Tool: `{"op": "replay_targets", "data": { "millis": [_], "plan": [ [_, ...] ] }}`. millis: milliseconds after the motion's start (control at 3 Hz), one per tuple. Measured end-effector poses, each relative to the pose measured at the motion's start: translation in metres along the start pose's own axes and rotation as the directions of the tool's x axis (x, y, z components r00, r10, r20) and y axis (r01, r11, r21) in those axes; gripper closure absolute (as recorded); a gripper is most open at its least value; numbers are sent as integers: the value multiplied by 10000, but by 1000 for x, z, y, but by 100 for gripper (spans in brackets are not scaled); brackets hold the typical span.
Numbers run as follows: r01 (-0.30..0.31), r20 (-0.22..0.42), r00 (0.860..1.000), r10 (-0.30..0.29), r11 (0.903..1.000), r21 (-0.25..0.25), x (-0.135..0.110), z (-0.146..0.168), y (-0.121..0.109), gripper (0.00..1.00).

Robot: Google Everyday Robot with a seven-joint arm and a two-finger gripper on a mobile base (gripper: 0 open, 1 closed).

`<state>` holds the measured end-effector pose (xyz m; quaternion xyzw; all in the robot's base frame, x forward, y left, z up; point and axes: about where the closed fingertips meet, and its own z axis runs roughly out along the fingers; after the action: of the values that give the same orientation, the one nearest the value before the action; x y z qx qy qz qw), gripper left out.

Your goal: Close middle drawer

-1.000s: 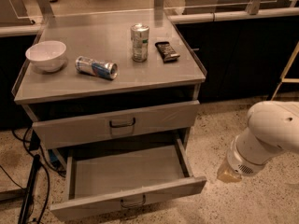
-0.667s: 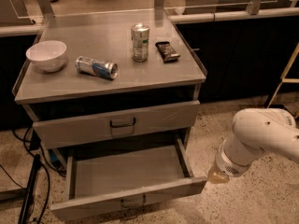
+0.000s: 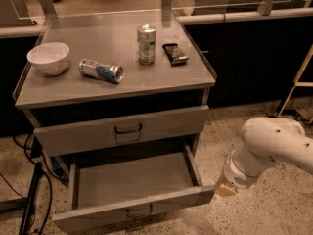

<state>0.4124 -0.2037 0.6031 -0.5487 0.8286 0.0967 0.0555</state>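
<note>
Gripper (image 3: 226, 189), grip state impossible to tell, has swung to the open middle drawer's (image 3: 132, 180) right end, below the table's (image 3: 161, 80) front-right corner; push likely next.

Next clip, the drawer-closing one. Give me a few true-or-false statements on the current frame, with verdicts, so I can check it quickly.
1. The middle drawer is pulled well out. True.
2. The gripper is on the drawer's handle. False: it is at the drawer's front corner, on the right of the picture, away from the handle.
3. Both cans on the cabinet top stand upright. False: the standing can is upright, the lying can is on its side.
4. A white bowl sits at the left of the cabinet top. True.
5. A snack bar lies in the open drawer. False: the drawer looks empty; the snack bar lies on top, beside the standing can.
</note>
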Motion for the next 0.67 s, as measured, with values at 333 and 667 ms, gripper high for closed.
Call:
{"op": "replay_targets", "data": {
  "millis": [333, 667],
  "plan": [
    [-64, 18, 10000, 65, 9977, -672, -2, 50, 8, 100],
    [-258, 283, 9992, 297, 9909, -1323, -12, 128, 10, 100]
  ]
}}
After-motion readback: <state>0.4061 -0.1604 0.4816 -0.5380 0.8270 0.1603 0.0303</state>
